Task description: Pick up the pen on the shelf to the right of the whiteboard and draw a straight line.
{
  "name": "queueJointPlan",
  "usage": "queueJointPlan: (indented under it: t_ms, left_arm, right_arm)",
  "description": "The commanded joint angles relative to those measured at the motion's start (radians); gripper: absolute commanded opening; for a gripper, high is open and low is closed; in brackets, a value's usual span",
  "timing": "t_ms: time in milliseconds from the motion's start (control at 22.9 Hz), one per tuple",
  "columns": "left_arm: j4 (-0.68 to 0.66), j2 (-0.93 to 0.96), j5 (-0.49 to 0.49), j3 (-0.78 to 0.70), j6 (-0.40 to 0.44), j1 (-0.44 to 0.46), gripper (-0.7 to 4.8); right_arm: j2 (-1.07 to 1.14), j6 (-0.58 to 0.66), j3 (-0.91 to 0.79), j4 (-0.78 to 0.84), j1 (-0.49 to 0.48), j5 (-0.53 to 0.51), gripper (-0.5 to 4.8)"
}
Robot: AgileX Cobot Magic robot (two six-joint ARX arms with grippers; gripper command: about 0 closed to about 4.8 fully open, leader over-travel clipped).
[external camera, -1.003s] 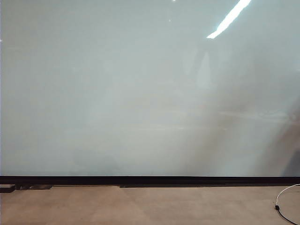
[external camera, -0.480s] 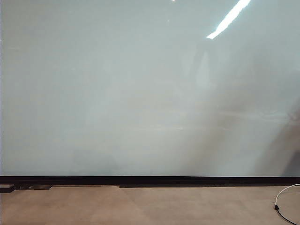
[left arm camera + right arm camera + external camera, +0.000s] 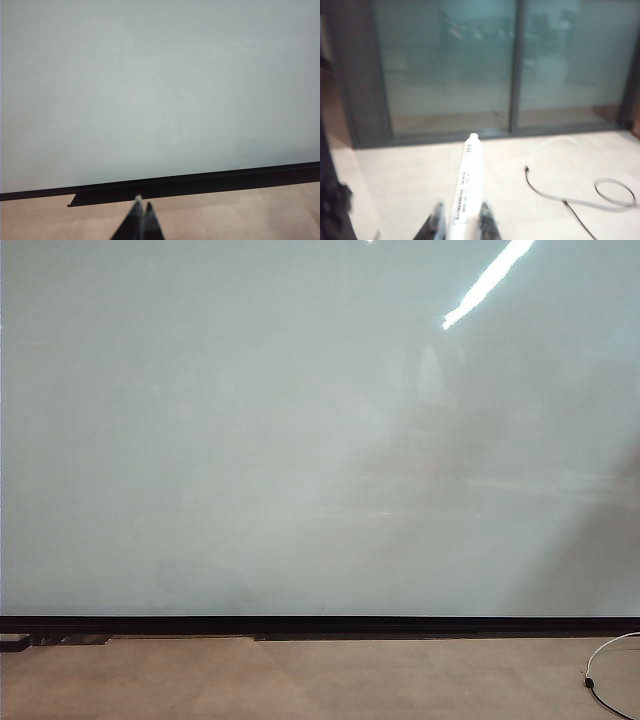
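Two grippers to account for, and only the wrist cams catch them; the exterior view has no arm in it at all. The right gripper (image 3: 461,220) is clamped on the pen (image 3: 466,186), whitish barrel pinched between both fingers (image 3: 435,220) and poking out well past the tips, with some tiny print on the barrel that's too blurry to read. In that view the pen is off the ground, out over a pale floor (image 3: 410,175), and it points toward a wall of glass panels with dark frames (image 3: 516,70). A white cable (image 3: 555,192) snakes across the floor off to one side of it, not touching it. The left gripper (image 3: 141,220) has its dark fingertips pressed together with nothing between them, hanging above tan floor near the whiteboard (image 3: 160,90), just short of the black strip (image 3: 200,181) along the board's lower edge. From the exterior camera the whiteboard (image 3: 300,440) fills almost everything, glossy with a bright light streak (image 3: 490,280) reflected up top, no mark on it that I can see, and the cable's end (image 3: 600,675) curls in the lower right corner.
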Motion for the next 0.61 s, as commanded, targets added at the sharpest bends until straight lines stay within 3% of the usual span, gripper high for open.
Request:
queueJointPlan:
  t_ms: [44,262,349,480,611]
  left_arm:
    - [0.005,0.000,0.000,0.003,0.001,0.000,-0.05]
    - [0.005,0.000,0.000,0.003,0.001,0.000,-0.05]
    - [0.005,0.000,0.000,0.003,0.001,0.000,-0.05]
    - [0.005,0.000,0.000,0.003,0.001,0.000,-0.05]
    - [0.005,0.000,0.000,0.003,0.001,0.000,-0.05]
  right_arm:
    - [-0.067,0.006,-0.043,-0.045,0.000,0.019,-0.06]
    - [-0.402,0.061,-0.296,-0.052,0.002,0.182,-0.06]
    - [-0.549,0.091,-0.367,-0.102,0.005,0.201,-0.06]
    - [-0.871,0.092,-0.414,-0.447,0.056,0.280,-0.06]
    - [-1.087,0.028,-0.413,-0.651,0.138,0.286,-0.06]
